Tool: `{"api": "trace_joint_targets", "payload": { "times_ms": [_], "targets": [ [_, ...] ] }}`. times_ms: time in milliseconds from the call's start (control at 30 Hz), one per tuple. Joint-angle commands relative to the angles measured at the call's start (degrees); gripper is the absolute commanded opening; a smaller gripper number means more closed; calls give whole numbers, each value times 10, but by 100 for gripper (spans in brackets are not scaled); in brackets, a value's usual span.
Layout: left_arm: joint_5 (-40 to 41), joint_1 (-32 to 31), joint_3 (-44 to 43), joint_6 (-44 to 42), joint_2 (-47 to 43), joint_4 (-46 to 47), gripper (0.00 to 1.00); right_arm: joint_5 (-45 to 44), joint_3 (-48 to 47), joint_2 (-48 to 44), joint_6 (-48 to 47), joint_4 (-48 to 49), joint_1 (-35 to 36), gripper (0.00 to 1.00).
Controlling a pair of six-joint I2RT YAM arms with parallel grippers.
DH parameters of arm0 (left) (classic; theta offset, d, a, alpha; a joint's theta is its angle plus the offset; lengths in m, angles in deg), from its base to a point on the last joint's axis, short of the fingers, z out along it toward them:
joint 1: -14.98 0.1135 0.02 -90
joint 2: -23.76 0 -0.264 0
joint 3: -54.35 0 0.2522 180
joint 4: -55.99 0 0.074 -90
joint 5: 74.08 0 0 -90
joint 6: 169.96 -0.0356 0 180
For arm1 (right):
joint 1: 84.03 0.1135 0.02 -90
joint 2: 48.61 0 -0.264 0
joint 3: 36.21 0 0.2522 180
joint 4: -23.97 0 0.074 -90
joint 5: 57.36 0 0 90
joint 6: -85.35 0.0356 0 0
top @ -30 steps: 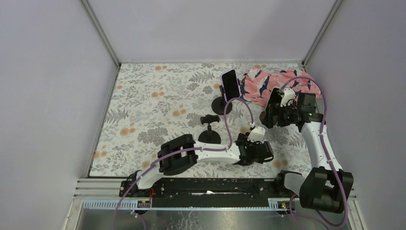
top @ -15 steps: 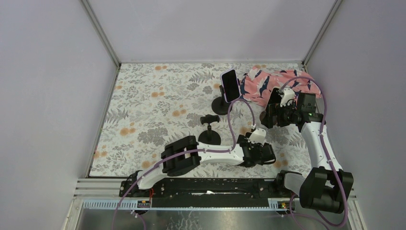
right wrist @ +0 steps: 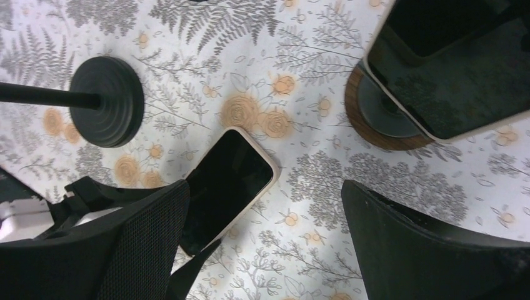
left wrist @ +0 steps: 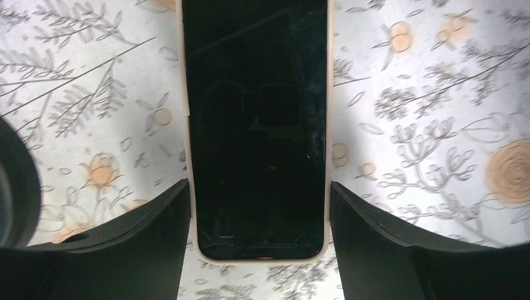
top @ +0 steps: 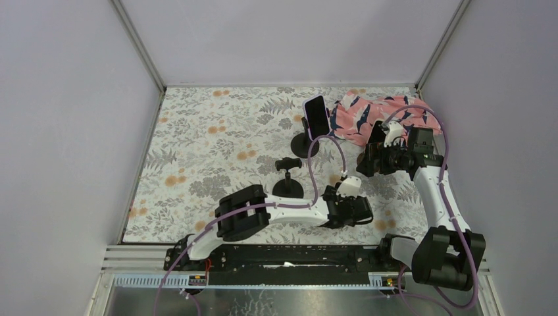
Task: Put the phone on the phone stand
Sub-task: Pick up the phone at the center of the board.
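Left wrist view is showing the phone (left wrist: 257, 125) lying flat on the floral tablecloth (left wrist: 425, 125). It is a long, round-cornered slab with a glossy, smudged black screen in a pale cream case. The left gripper (left wrist: 259, 187) is straddling its near end, with a matte black finger (left wrist: 144, 237) sitting tight along each long edge. Whether the fingers are pinching the case or only flanking it cannot be told.

The right gripper (right wrist: 265, 184) is hanging above the cloth with its coarse-textured fingers spread wide and nothing between them. Below it the phone (right wrist: 228, 181) is lying diagonally, its lower end tucked behind one finger. Beyond it, apart from the phone, the phone stand (right wrist: 106, 100) is showing a ridged black disc base, with a thin dark rod running off left. To the right, a round wooden base (right wrist: 382, 125) is sitting partly under a second cream-cased phone (right wrist: 462, 81).

From the top camera, the phone stand (top: 288, 174) is standing empty, topped by a small clamp head, just beyond the left gripper (top: 349, 209). A purple cable (top: 314, 168) is looping past it. Farther back, a far stand (top: 306, 146) is holding a pink-cased phone (top: 316, 117) tilted upright. A crumpled pink cloth (top: 385, 115) with dark prints is lying beyond the right gripper (top: 368, 158).
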Motion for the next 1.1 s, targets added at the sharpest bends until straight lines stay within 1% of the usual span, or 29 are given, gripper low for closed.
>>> {"api": "trace_joint_targets", "payload": {
  "times_ms": [0,133,267,400,700,800,833,867,900,1000,1033,1067],
  "targets": [
    [-2,9,61,-24,-40,1,28,79,-7,26,11,-13,-2,100],
    [36,9,123,-46,-108,73,27,112,-18,56,14,-22,-2,100],
    [60,5,178,-71,-178,147,26,136,-18,60,19,-21,-2,100],
    [78,1,223,-105,-225,226,25,172,-18,65,26,-18,-2,100],
    [107,-1,242,-171,-269,335,25,266,-27,108,43,-35,-2,100],
    [108,-1,239,-191,-274,362,25,325,-25,110,53,-32,-3,100],
    [108,-1,235,-197,-273,368,25,349,-24,111,52,-33,-3,98],
    [106,-1,231,-202,-272,372,25,368,-23,113,53,-33,-3,91],
    [106,-1,226,-207,-270,374,25,383,-23,114,54,-35,-3,88],
    [97,-1,219,-221,-268,386,26,398,-26,118,56,-39,-3,67],
    [91,-1,221,-226,-270,393,26,400,-26,120,57,-39,-3,51],
    [84,-2,223,-231,-271,399,26,404,-27,120,58,-38,-3,41]
  ]
}}
